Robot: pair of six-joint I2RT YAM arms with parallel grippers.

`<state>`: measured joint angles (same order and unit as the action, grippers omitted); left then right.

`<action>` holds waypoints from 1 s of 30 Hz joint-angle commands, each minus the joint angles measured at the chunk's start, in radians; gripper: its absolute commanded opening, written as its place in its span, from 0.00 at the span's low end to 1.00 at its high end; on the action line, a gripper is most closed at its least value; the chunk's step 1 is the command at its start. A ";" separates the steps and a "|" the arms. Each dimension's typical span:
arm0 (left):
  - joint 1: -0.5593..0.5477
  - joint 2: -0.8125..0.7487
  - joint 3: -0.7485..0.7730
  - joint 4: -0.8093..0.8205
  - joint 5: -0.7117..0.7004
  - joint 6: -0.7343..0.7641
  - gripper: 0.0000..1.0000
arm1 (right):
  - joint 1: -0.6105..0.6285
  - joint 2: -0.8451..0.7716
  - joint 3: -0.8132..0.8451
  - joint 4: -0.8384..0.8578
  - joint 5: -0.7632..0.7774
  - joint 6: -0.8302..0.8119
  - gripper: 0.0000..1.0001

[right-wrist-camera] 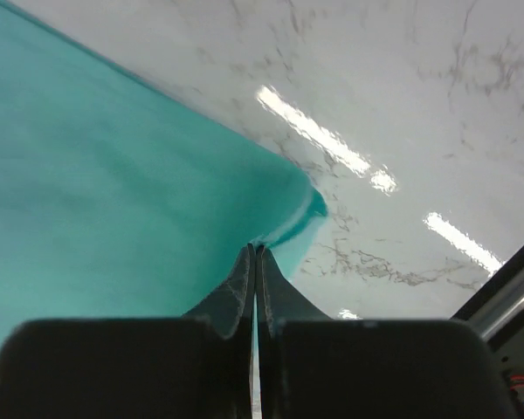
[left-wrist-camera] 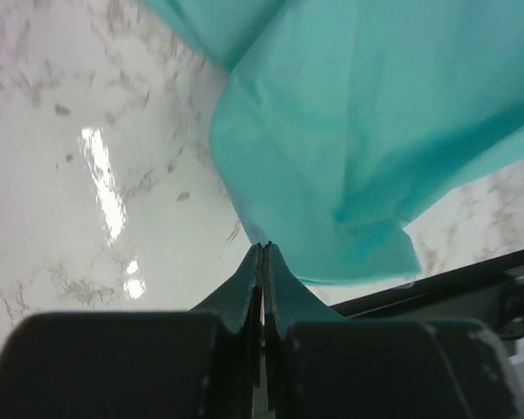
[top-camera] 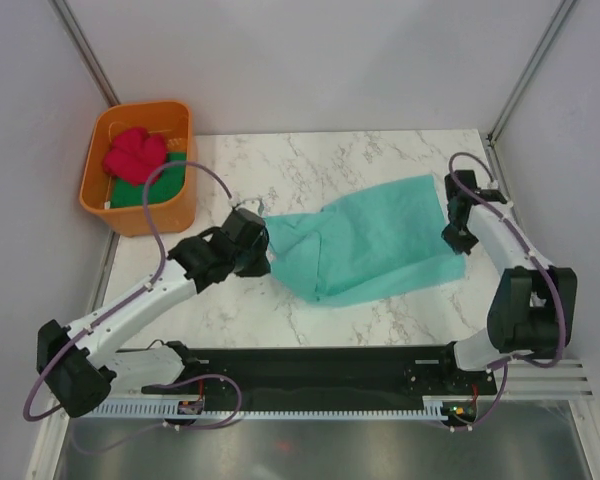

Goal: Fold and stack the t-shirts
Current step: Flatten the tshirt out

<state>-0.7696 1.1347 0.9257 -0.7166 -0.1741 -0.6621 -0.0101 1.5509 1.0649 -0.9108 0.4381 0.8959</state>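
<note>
— Where is the teal t-shirt (top-camera: 375, 245)?

— Across the middle of the marble table (top-camera: 310, 165), stretched between the two arms. Its left part is bunched and folded over itself; the right part lies flatter.

— Who has hold of it?

— The left gripper (left-wrist-camera: 264, 251) has its jaws pressed together at the shirt's left edge. The right gripper (right-wrist-camera: 254, 250) is pinched tight at a right-hand corner, where the cloth curls up.

— Truly clamped on cloth?

— It looks so. In both wrist views the fabric runs right up to the tips, though the pinch itself is hidden between the fingers.

— And the other shirts?

— The pinkish-red t-shirt (top-camera: 135, 152) lies balled on the dark green t-shirt (top-camera: 150, 190) inside the orange tub (top-camera: 130, 215), at the far left corner, well apart from the teal one.
</note>
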 commanded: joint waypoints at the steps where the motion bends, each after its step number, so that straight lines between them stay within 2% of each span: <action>1: 0.075 -0.004 0.282 0.011 0.008 0.061 0.02 | 0.002 -0.198 0.222 -0.081 0.134 -0.086 0.00; 3: 0.076 0.002 0.466 -0.007 0.005 0.067 0.02 | 0.002 -0.294 0.353 -0.096 0.114 -0.113 0.00; 7: 0.069 -0.045 0.630 -0.009 0.100 -0.016 0.02 | 0.002 -0.464 0.475 -0.112 0.044 -0.161 0.00; 10: 0.030 -0.147 0.627 -0.006 0.163 -0.086 0.02 | 0.002 -0.612 0.489 -0.145 -0.051 -0.166 0.00; 15: 0.018 -0.363 0.526 -0.007 0.271 -0.166 0.02 | 0.002 -0.828 0.477 -0.247 -0.147 -0.123 0.00; 20: 0.018 -0.441 0.492 -0.015 0.358 -0.215 0.02 | 0.002 -0.871 0.514 -0.292 -0.243 -0.092 0.00; 23: 0.018 -0.383 0.470 -0.017 0.322 -0.182 0.02 | 0.002 -0.829 0.463 -0.220 -0.246 -0.086 0.00; 25: 0.019 -0.270 0.479 -0.023 0.274 -0.118 0.02 | 0.002 -0.773 0.416 -0.102 -0.242 -0.081 0.00; 27: 0.027 -0.173 0.534 -0.023 0.156 -0.067 0.02 | 0.002 -0.686 0.333 0.063 -0.248 -0.080 0.00; 29: 0.114 0.012 0.606 -0.020 0.139 -0.004 0.02 | 0.002 -0.596 0.307 0.162 -0.249 -0.080 0.00; 30: 0.162 0.086 0.693 -0.017 0.163 0.004 0.02 | 0.002 -0.483 0.316 0.249 -0.259 -0.084 0.00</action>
<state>-0.6918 1.0157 1.5028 -0.7361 0.0429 -0.7536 -0.0086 0.8799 1.4090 -0.9260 0.2096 0.8055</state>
